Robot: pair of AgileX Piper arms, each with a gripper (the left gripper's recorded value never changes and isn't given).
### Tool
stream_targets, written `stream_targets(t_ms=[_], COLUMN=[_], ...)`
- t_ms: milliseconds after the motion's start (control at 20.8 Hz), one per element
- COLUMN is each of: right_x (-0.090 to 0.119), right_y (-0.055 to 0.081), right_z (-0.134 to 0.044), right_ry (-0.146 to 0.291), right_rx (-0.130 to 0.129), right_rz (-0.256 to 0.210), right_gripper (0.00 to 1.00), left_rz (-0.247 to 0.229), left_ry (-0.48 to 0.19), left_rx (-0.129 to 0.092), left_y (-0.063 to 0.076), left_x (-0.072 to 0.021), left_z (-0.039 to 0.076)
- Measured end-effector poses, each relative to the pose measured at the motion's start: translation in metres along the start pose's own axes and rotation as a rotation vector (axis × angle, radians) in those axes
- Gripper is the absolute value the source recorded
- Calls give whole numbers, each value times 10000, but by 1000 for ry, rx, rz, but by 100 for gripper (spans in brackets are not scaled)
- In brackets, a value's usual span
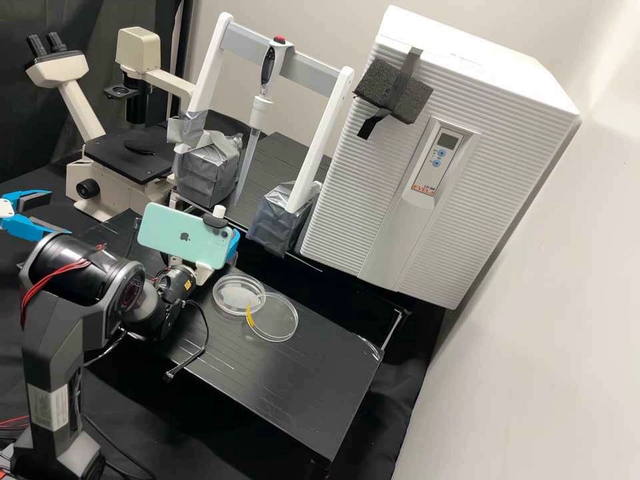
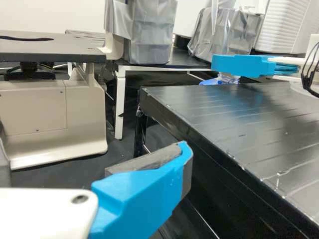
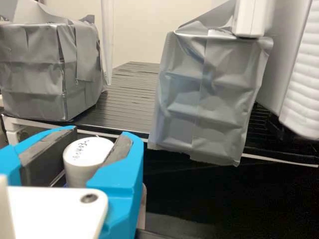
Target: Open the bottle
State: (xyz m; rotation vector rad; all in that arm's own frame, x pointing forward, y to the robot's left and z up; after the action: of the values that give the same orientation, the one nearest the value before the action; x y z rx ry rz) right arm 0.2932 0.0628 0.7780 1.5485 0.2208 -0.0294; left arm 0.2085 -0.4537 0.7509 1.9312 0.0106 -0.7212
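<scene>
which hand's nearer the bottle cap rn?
Right. The right hand straddles the cap, closed on it. The left hand sits open, down off the platform beside the microscope, well apart from the cap.

left gripper [image 1: 20, 212], fingers apart, at far left nr microscope [image 1: 113, 180]; mint phone [image 1: 183, 235] clamped on an arm [image 1: 87, 287] by black platform [image 1: 300, 380] w/ two overlapping petri dishes [image 1: 239, 293]; pipette [image 1: 257, 113] hangs on white stand [image 1: 327, 127] at rear, ribbed white unit [image 1: 373, 187] at right.
</scene>
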Motion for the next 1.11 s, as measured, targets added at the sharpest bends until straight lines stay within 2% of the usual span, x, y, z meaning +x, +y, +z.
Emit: stream_targets(t_ms=[626, 1108], right_x=[-7, -53], right_y=[18, 79], right_z=[-9, -142], right_ry=[1, 45], right_rx=[0, -1], right_rz=[4, 25], right_gripper=[0, 0], left_rz=[9, 10], left_ry=[1, 3], left_rx=[3, 3], left_y=[23, 24], left_x=[16, 16], left_z=[-7, -9])
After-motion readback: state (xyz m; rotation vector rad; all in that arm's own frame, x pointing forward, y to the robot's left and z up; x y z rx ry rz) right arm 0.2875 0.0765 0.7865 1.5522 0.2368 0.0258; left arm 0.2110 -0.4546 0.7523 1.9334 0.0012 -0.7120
